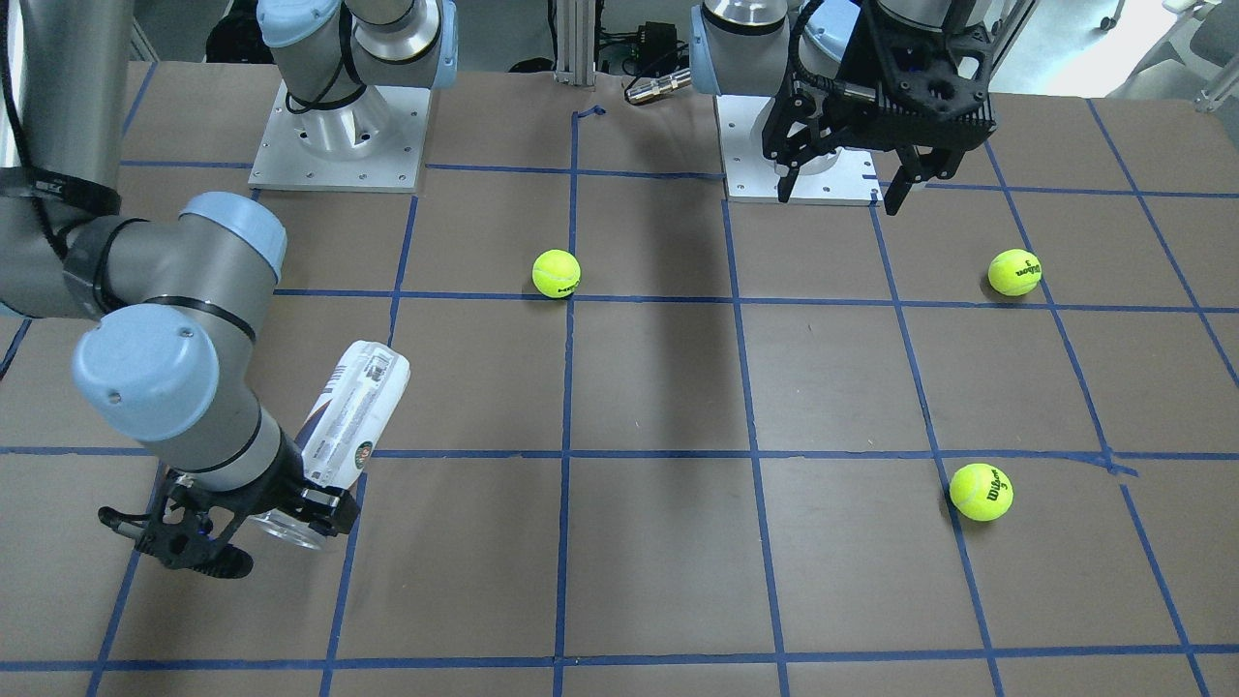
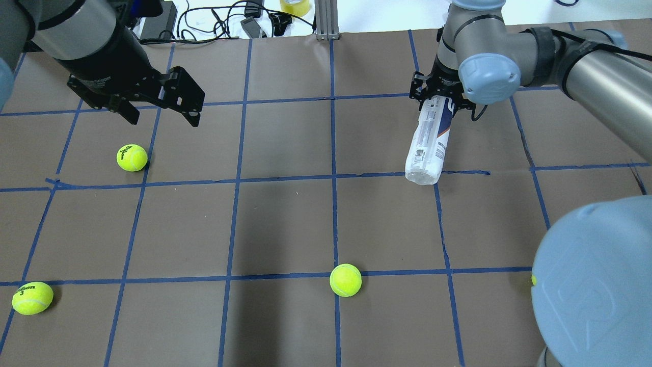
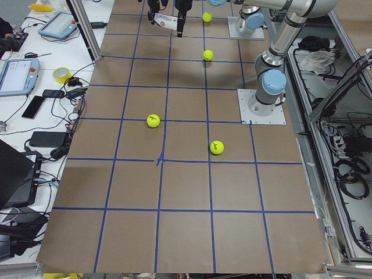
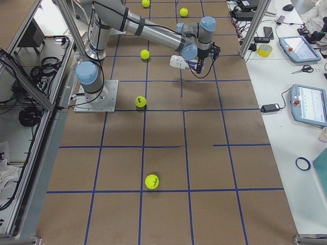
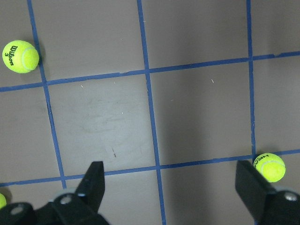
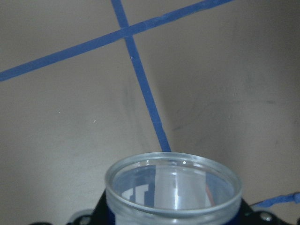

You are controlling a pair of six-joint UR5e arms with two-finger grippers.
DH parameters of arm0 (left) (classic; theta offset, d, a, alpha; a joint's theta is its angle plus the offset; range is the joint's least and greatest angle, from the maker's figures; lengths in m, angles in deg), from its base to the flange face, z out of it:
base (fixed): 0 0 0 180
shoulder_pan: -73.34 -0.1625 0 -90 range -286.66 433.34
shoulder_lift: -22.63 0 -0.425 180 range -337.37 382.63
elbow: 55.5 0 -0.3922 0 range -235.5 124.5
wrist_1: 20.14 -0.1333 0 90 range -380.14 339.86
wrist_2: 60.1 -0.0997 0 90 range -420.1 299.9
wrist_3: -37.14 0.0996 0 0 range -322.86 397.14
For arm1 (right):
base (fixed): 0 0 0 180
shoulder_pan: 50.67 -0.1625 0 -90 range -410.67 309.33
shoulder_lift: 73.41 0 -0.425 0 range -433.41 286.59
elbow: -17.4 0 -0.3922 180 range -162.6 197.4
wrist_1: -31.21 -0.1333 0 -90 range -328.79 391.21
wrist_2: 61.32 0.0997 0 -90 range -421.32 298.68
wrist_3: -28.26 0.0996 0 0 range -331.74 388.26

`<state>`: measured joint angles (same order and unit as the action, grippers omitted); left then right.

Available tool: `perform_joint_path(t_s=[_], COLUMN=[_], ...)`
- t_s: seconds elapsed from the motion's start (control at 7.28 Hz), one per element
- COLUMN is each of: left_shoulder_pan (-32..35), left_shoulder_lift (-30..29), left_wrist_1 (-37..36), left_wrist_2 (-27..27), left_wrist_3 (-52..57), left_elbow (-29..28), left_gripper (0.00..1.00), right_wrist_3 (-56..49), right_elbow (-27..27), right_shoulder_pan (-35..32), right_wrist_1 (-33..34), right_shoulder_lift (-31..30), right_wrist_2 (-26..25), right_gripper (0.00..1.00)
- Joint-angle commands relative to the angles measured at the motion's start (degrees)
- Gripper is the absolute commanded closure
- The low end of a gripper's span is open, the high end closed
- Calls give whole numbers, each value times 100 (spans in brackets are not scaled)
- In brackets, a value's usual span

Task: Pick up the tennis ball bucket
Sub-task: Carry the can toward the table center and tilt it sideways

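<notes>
We see tennis ball bucket empty, tilted, clear of table — right gripper clamped near its open end. Left gripper spread wide, holding nothing. We judge tube light, thin-walled, slick, crushable — gentle squeeze; mid-body hold steadier.

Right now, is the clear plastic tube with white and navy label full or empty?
Empty. The right wrist view looks into the clear plastic tube; no ball shows inside.
</notes>
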<state>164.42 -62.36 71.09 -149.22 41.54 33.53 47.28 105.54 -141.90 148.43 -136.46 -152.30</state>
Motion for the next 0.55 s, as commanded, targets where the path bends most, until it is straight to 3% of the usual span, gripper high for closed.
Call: perform_joint_path(t_s=[0.0,0.41], left_shoulder_pan=[-3,-3], left_shoulder_lift=[0,9], left_wrist_1=[0,9], left_wrist_2=[0,-9], left_wrist_3=[-1,8], left_elbow=[0,0], left_gripper=[0,0], right_wrist_3=[-238,-2376], right_elbow=[-68,-103], right_shoulder_pan=[-567,-1299], right_wrist_1=[72,274], right_shoulder_lift=[73,-66], right_wrist_2=[97,-7], right_gripper=[39,34])
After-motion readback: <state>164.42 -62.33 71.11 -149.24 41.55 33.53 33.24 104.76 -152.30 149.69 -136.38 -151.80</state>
